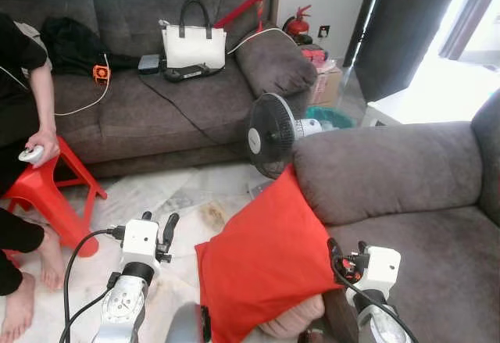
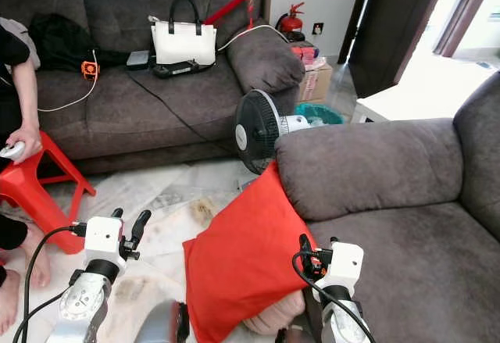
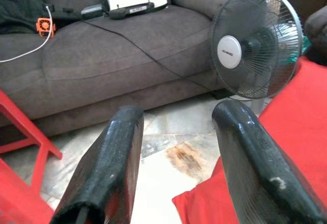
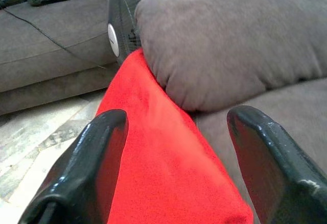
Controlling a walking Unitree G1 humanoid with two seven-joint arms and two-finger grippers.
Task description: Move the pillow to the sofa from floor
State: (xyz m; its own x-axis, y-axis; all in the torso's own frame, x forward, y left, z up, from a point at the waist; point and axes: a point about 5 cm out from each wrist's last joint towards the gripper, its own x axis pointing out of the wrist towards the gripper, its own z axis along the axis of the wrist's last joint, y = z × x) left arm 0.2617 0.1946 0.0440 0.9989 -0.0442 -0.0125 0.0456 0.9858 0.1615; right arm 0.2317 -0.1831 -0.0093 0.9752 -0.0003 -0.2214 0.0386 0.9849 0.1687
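Clearly propped rather than placed: red pillow [image 1: 266, 261] leaning against the front of the near sofa [image 1: 426, 249], top corner wedged under the padded armrest [image 1: 383, 167], lower end toward the marble floor [image 1: 187, 202]. Not yet on the seat cushion, so, by the look of it, task unfinished.

Right pincer [image 4: 173, 157] spread wide, fingers [image 4: 102, 157] astride the pillow's upper edge, clamped on nothing. Left pincer [image 3: 179, 152] likewise wide open and empty, held over the floor just beside the pillow's other edge. Probably poised so for a two-sided squeeze.

Room for moving: open seat cushion to the right of the pillow, a fair landing place once lifted over the cushion's front edge. Tighter on the far side: standing fan [image 1: 273, 133] just behind the pillow's top corner, likely to be knocked by a careless swing. Further left, a red plastic stool [image 1: 47, 191] and a seated person's hand [image 1: 41, 148], right at the stool's top. Far sofa carrying a white handbag [image 1: 193, 44].
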